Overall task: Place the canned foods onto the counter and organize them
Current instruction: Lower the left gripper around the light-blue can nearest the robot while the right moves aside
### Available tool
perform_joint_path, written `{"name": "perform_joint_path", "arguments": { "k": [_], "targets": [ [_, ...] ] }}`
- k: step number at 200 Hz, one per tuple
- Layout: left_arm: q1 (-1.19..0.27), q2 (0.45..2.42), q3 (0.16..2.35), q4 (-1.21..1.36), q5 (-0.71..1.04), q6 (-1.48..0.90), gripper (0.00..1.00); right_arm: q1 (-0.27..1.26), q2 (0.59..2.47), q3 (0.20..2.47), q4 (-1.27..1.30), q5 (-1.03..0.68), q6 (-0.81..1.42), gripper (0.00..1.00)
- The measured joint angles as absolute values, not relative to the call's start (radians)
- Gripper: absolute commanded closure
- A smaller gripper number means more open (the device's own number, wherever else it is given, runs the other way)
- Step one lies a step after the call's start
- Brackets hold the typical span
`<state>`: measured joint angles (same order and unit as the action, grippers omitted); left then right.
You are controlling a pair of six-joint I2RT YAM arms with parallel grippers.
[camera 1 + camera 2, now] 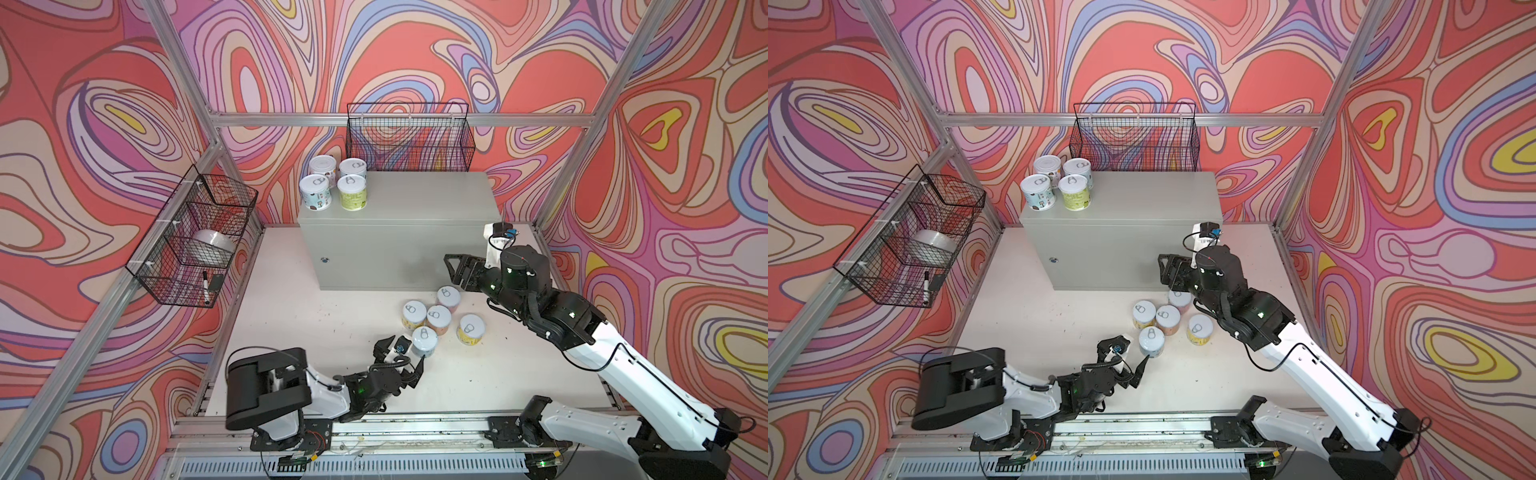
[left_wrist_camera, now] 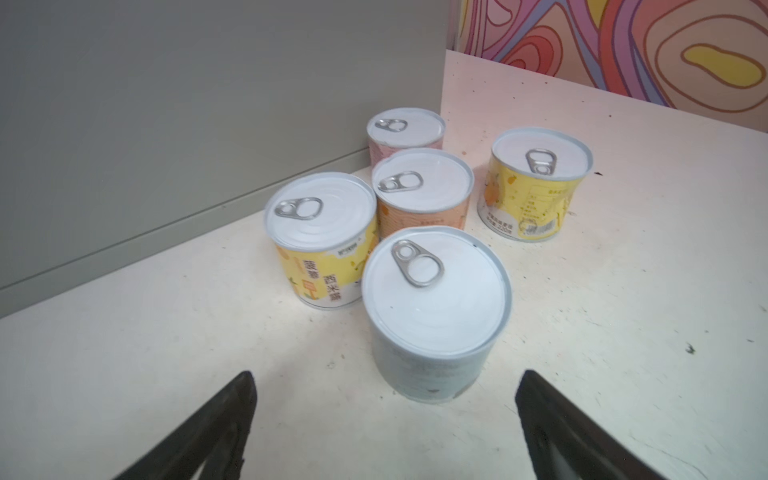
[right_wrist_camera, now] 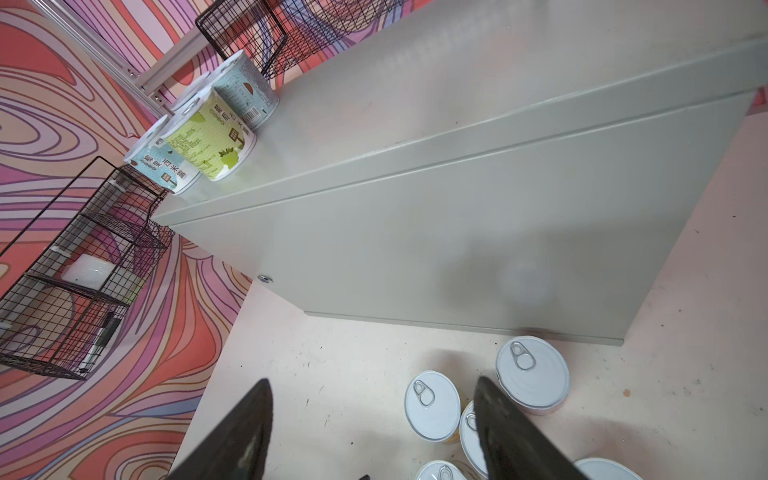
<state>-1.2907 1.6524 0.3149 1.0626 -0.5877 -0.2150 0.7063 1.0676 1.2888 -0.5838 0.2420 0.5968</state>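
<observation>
Cans: nine, all upright. Four cans (image 1: 316, 189) sit in a tight square at the left rear corner of the grey cabinet (image 1: 415, 216) top. Five stand on the white tabletop (image 1: 311, 332) before the cabinet's front: pink can (image 1: 448, 297) nearest it, orange can (image 1: 439, 318), two yellow cans (image 1: 414, 313), pale blue can (image 1: 424, 340).

Left fingers (image 2: 220, 424) are spread wide and empty, with the pale blue can just ahead. The orange can and one yellow can crowd behind it.

Right fingers (image 3: 245, 436) are apart and empty, raised near the cabinet front.

Wire baskets: two. The left basket (image 1: 166, 266) holds a white roll (image 1: 214, 245) and a marker (image 1: 205, 286).
</observation>
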Motion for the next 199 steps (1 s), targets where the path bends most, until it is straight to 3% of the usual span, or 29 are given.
{"name": "perform_joint_path", "arguments": {
  "k": [44, 92, 151, 199],
  "targets": [
    [-1.302, 1.856, 0.41, 1.229, -0.556, -0.187, 0.0, 0.706, 1.024, 1.288, -0.584, 0.281, 0.588, 0.22],
    [-1.303, 1.977, 0.56, 1.292, -0.646, -0.175, 0.0, 0.706, 1.025, 1.285, -0.591, 0.298, 0.566, 0.22],
    [-1.3, 2.093, 0.648, 1.306, -0.783, -0.168, 0.0, 0.706, 1.025, 1.28, -0.591, 0.298, 0.55, 0.22],
    [-1.264, 2.124, 0.673, 1.311, -0.811, -0.212, 0.06, 0.706, 1.022, 1.272, -0.592, 0.299, 0.547, 0.22]
  ]
}}
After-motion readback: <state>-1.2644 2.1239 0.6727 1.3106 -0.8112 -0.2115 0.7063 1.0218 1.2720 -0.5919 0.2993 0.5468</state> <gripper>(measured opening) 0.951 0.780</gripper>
